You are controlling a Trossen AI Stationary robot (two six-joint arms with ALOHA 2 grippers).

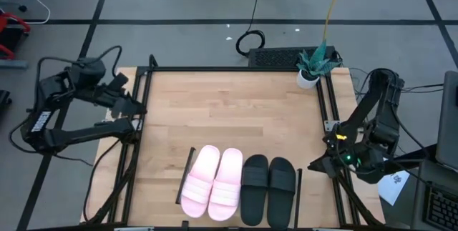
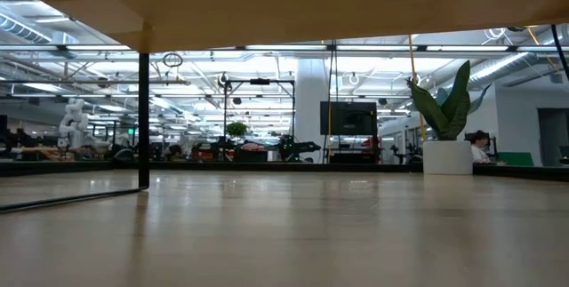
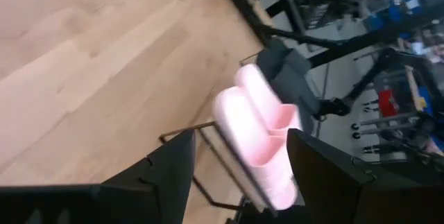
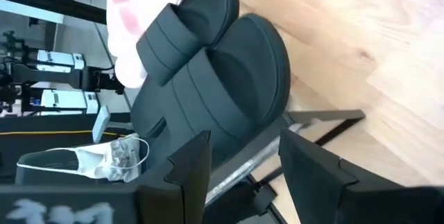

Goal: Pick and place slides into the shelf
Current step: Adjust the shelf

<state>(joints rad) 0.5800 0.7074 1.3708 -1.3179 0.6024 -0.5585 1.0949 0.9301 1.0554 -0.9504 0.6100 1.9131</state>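
Shelf (image 1: 236, 220) at table's near edge carries all four slides, long axes pointing away: pink pair (image 1: 212, 183) left, black pair (image 1: 268, 186) right. R gripper (image 1: 317, 165) nearer, beside black pair; L gripper (image 1: 134, 107) farther off. Both open, empty.

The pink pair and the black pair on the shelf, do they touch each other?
Touching. In the high view the pink pair and the black pair lie side by side with no gap between the inner pink and inner black slide.

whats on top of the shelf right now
All four slides sit side by side on the shelf: pink pair, black pair. They cover most of its board.
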